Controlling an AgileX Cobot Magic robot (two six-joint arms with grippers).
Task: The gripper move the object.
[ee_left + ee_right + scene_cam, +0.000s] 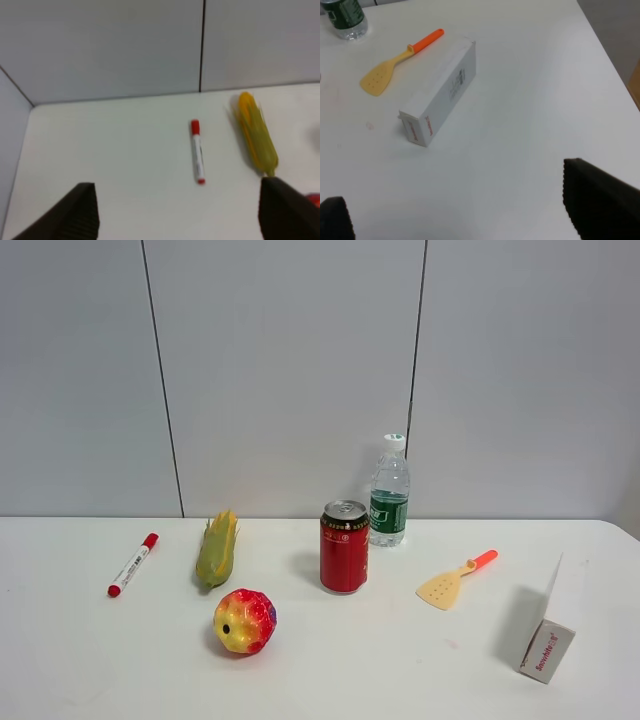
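White tabletop [330, 680] runs up to a grey panelled wall [290, 370], and neither arm appears in the high view. Farthest toward nine o'clock lies the marker pen [133, 564], flat on the surface, its red cap pointing to about one o'clock and its red end to seven. Just at its three o'clock lies a toy corn cob [217, 549], apart from the pen. At the cob's five o'clock sits a multicoloured ball [244, 621]. A red can [344, 547] stands upright near the middle, with a water bottle [389, 491] at its one o'clock, close behind. Next comes a yellow spatula [455, 580] with an orange handle, then a white box [551, 628] at its four o'clock.

The left gripper [177, 212] hangs spread wide and empty, the pen [197, 151] lying beyond the gap between its fingertips [80, 212]. The right gripper [465, 212] is likewise parted, holding nothing, short of the box [440, 90].
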